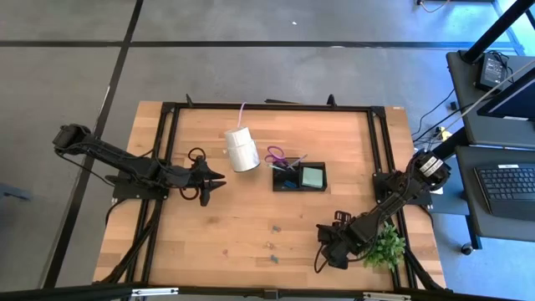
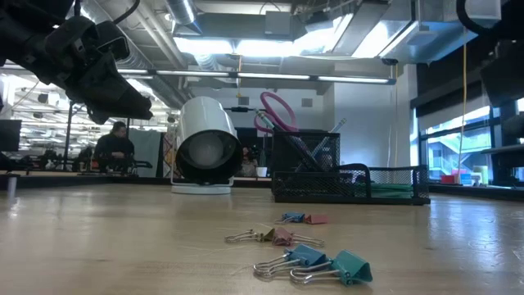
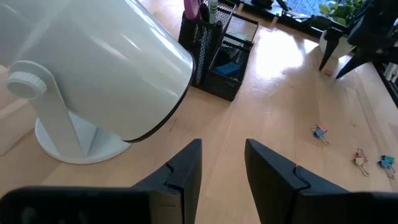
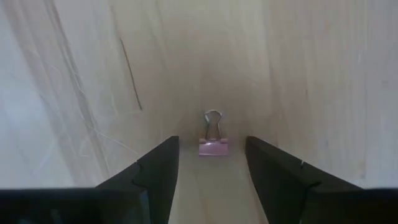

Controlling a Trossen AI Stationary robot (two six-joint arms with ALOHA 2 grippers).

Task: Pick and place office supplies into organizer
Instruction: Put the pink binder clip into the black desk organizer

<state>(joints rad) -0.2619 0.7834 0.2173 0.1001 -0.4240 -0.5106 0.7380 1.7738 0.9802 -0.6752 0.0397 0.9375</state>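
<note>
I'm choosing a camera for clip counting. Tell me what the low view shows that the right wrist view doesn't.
Only the low view shows the black organizer with pink-handled scissors, the white cylinder, and several binder clips, including teal ones. Only the right wrist view shows the right gripper, open, with a single pink clip between its fingers. Both show the wooden table.
</note>
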